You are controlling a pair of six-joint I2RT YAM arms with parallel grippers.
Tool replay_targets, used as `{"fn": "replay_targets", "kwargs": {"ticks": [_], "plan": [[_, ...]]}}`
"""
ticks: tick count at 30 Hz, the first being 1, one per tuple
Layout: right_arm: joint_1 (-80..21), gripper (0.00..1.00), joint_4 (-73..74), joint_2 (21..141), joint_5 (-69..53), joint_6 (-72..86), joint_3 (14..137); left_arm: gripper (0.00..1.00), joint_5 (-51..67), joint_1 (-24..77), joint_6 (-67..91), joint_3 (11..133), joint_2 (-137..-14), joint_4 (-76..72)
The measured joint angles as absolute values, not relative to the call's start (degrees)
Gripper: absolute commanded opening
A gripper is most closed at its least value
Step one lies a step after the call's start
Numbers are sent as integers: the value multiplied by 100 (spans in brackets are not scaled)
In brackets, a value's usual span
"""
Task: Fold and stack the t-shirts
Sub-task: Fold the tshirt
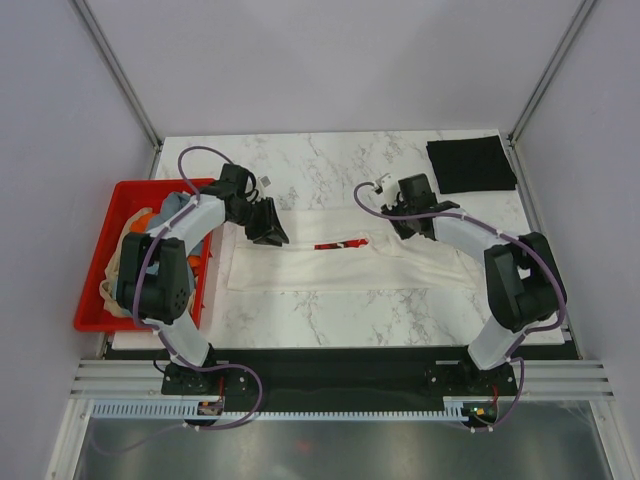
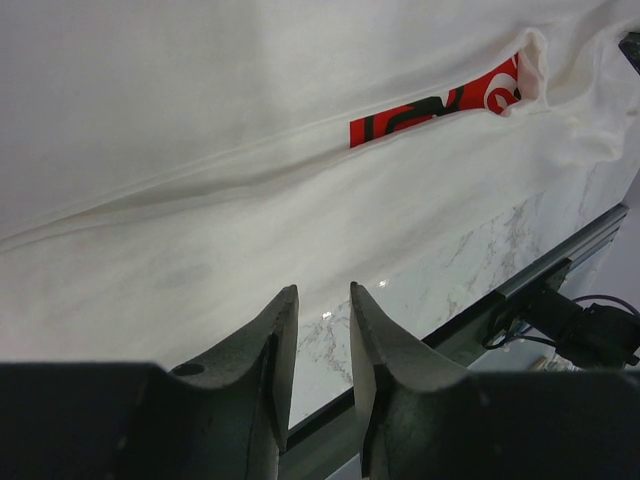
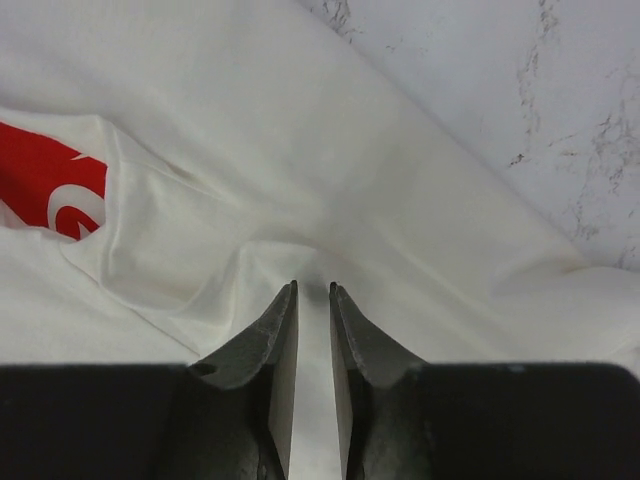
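A cream-white t-shirt (image 1: 330,268) with a red print (image 1: 336,244) lies folded into a long band across the middle of the table. My left gripper (image 1: 270,235) is at its far left corner. In the left wrist view the left gripper (image 2: 322,287) has a narrow gap between its jaws and is empty, its tips at the shirt's edge (image 2: 200,250). My right gripper (image 1: 408,228) is at the shirt's far right part. In the right wrist view the right gripper (image 3: 312,285) is slightly open just above a raised pucker of the cloth (image 3: 250,200). A folded black t-shirt (image 1: 470,163) lies at the back right.
A red crate (image 1: 95,290) stands at the left table edge and holds orange (image 1: 150,216), grey-blue (image 1: 176,204) and tan (image 1: 122,262) shirts. The marble table (image 1: 330,170) is fenced by grey walls. A black strip runs along its near edge.
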State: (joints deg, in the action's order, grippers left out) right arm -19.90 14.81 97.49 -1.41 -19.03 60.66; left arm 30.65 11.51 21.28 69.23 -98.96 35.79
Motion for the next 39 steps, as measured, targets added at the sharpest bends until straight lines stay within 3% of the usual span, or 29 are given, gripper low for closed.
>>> {"fn": "replay_targets", "kwargs": {"ticks": [4, 7, 16, 18, 19, 21, 39], "plan": [[-2005, 49, 1667, 9590, 73, -1431, 6195, 36, 3081, 1164, 2128, 6858, -9848, 3581], [-2014, 50, 1909, 9448, 311, -906, 6504, 36, 3107, 1166, 2126, 6823, -9749, 3581], [-2014, 35, 2427, 8790, 899, 1063, 6639, 37, 3107, 1166, 2088, 6654, -9518, 3562], [-2014, 24, 2558, 8641, 954, 1396, 6536, 37, 3100, 1166, 2086, 6641, -9509, 3559], [-2014, 11, 2613, 8573, 963, 1546, 6488, 37, 3092, 1166, 2086, 6630, -9494, 3557], [-2016, 1, 2727, 8462, 952, 1813, 6405, 37, 3052, 1166, 2086, 6617, -9443, 3551], [-2290, 0, 2545, 8980, 716, 2600, 5944, 37, 3011, 1166, 2086, 6488, -9341, 3452]]}}
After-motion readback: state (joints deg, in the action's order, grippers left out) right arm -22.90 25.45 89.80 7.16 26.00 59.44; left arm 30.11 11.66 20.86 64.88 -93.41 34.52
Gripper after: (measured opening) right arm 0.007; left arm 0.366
